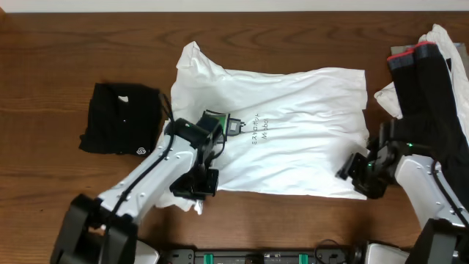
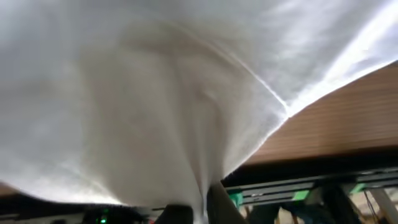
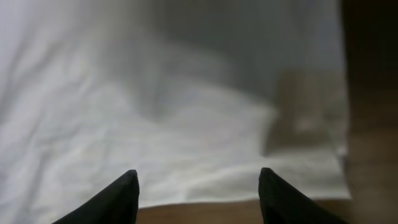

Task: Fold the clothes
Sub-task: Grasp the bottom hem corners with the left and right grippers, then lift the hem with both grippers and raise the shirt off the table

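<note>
We count one white shirt (image 1: pixel 293 125), one folded black garment (image 1: pixel 121 121), one heap (image 1: pixel 429 81) of black and white clothes, and two grippers: left gripper (image 1: pixel 196 189), right gripper (image 1: pixel 350 170).

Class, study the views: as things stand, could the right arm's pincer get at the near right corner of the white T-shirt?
Probably yes. The right pincer stands open right at the near edge of the white T-shirt. The cloth lies flat just ahead of its fingertips, and nothing covers that corner.

T-shirt (image 1: pixel 308 139) central, folded garment (image 1: pixel 121 121) left, apparently a pile (image 1: pixel 432 81) right
</note>
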`<state>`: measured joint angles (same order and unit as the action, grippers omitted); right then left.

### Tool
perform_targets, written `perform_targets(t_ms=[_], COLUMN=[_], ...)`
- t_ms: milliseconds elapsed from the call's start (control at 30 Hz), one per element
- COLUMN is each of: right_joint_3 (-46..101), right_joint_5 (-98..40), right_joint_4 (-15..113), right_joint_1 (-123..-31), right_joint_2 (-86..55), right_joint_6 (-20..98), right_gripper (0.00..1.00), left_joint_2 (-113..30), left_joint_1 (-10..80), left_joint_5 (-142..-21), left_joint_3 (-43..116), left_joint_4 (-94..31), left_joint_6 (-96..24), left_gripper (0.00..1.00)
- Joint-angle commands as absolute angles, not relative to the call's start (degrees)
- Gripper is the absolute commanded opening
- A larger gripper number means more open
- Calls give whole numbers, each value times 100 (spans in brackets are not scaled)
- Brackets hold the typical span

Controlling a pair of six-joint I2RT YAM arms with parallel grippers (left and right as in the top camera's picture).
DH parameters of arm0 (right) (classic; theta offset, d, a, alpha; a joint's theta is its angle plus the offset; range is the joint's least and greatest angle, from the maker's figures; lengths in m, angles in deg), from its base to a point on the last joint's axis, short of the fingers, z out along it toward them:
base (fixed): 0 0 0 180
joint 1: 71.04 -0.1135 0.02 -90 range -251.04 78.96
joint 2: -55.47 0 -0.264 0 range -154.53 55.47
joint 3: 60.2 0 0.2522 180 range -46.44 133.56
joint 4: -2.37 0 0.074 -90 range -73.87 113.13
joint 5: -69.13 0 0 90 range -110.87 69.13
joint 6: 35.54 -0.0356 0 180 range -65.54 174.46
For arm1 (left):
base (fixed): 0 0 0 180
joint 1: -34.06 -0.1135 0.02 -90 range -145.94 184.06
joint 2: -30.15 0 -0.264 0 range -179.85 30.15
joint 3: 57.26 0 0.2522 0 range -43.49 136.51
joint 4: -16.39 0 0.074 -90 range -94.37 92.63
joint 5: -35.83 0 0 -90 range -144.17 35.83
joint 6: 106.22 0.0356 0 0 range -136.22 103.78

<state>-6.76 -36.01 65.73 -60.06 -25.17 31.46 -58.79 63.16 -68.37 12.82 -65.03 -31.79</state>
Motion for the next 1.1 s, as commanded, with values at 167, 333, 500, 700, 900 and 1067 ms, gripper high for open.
perform_targets(t_ms=[167, 333, 500, 700, 900, 1067], right_joint_3=[-634, -995, -1581, -1705, -1253, -377], right_joint_5=[-3664, -3708, -3743, -3905, -4558, -4528], right_joint_4=[6916, 6348, 5811, 5238, 5212, 6062], right_joint_1=[-5761, -5761, -5761, -5761, -5761, -5761], right_joint_2=[-2499, -2502, -2502, -2493, -2425, -2130], right_joint_6=[2864, 2280, 1970, 2014, 2499, 3133], right_gripper=[61, 56, 49, 27, 1, 1], left_joint_2=[-5589, -5589, -5589, -5589, -5586, -5510], left_joint_1=[6323, 6323, 6323, 6323, 6323, 6323], left_joint_5=[-6610, -6516, -6505, -6503, -6500, -6256], left_joint_3=[1605, 1605, 1605, 1605, 1654, 2075], left_joint_4=[-6637, -6637, -6656, -6656, -6737, -7148], left_joint_6=[-3122, -3102, -3102, -3102, -3100, -3105], left_gripper=[6, 6, 6, 6, 6, 6])
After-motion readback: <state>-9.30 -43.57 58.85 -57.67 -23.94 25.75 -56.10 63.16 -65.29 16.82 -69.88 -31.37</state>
